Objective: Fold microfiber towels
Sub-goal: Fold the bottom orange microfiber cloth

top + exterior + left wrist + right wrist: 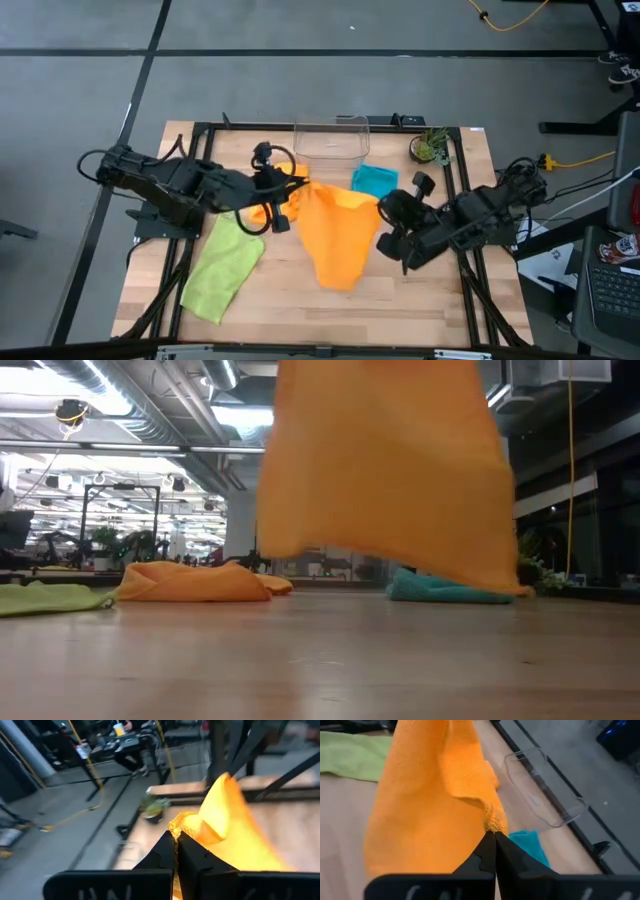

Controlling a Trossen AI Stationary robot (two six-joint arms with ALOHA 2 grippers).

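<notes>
Hanging orange microfiber towel (385, 470) fills the low view's upper centre, its hem clear of the wooden table (300, 300).
Left gripper (176, 839) and right gripper (494, 836) each pinch a top corner; the high view shows the lime green towel (225, 268) lower left, second orange towel (262, 210), teal towel (375, 180) and clear plastic bin (330, 140) above; bare boards below.

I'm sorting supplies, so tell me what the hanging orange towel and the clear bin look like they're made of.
Orange towel: soft matte cloth, probably microfiber; fine nubby weave, limp drape from both claws. Clear bin: likely rigid plastic, glossy and see-through, with the table showing through its walls.
</notes>
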